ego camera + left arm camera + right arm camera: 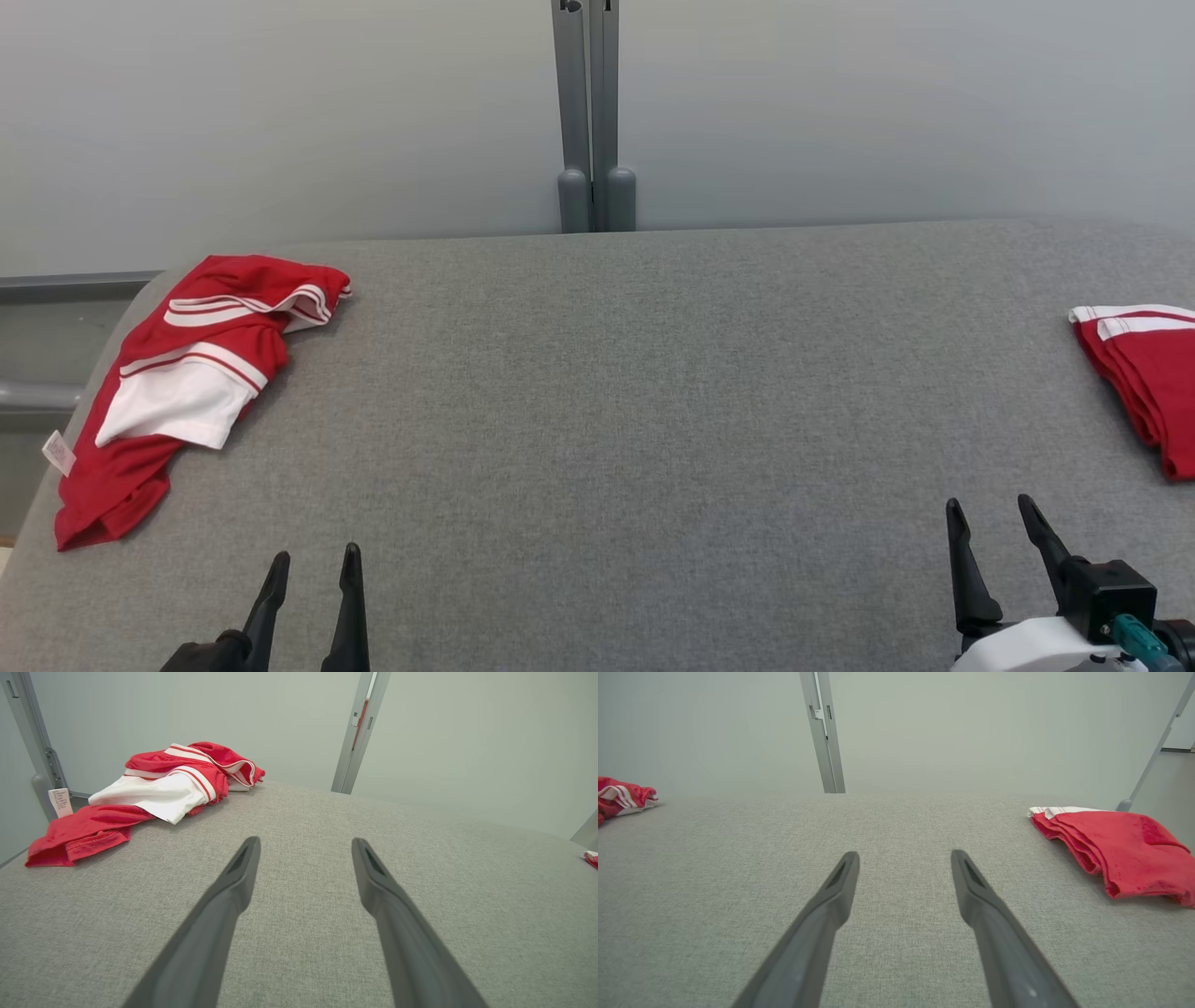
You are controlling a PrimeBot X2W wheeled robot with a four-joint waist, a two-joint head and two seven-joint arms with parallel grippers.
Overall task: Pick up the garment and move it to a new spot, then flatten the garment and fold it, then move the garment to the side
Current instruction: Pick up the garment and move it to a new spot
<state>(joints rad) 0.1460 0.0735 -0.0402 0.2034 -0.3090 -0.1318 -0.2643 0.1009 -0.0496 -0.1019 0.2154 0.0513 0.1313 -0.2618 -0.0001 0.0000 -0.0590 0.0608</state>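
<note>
A crumpled red and white garment [191,373] lies at the far left of the grey table, with a white tag hanging off the edge; the left wrist view has it at upper left [149,788], the right wrist view at the left edge [621,798]. A second red garment [1144,373], folded, rests at the right edge [1115,851]. My left gripper [313,565] hovers open near the front left, below and right of the crumpled garment, nothing between its fingers [303,844]. My right gripper [990,509] stands open at the front right, empty [903,856], left of the folded garment.
The grey fabric-covered table [616,392] spans the view, bare across its middle. A grey post [588,121] rises behind its far edge against a pale wall. The table's left edge drops off beside the crumpled garment.
</note>
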